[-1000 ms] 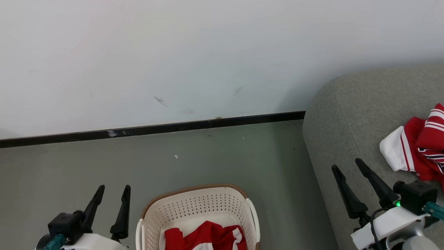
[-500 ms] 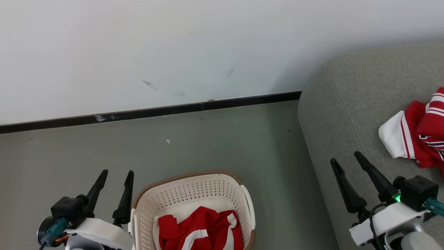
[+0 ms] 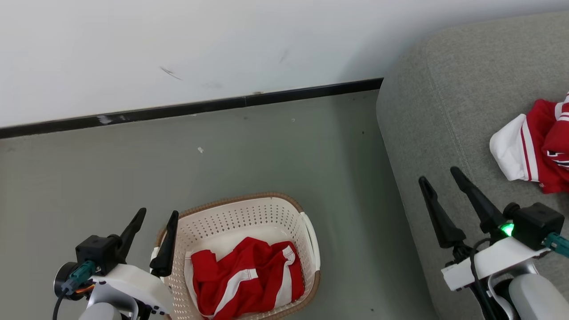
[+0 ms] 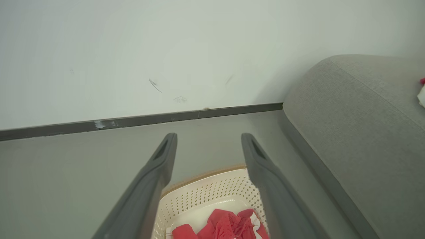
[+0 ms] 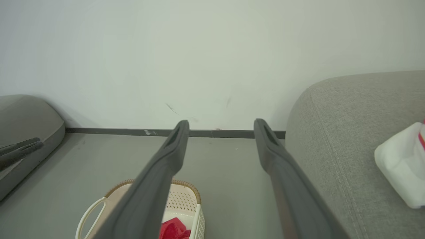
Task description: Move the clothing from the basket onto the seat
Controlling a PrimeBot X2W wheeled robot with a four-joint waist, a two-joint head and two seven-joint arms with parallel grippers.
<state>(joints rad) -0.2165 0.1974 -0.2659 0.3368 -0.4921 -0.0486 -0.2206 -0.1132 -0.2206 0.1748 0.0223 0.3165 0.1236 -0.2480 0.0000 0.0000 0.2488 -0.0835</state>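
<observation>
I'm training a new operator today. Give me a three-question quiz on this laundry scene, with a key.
1. True or false: the basket is empty.
2. Which is nearer the basket: the left gripper or the right gripper?
3. What lies on the seat?
Key: 1 false, a red garment lies in it; 2 the left gripper; 3 a red-and-white garment.

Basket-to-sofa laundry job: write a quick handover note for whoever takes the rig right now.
Left pincer: open, empty, by the left rim of the basket.
Right pincer: open, empty, over the near edge of the sofa.
Done: one red-and-white garment lies on the sofa.
Left: one striped red garment lies in the basket; move it onto the sofa.
</observation>
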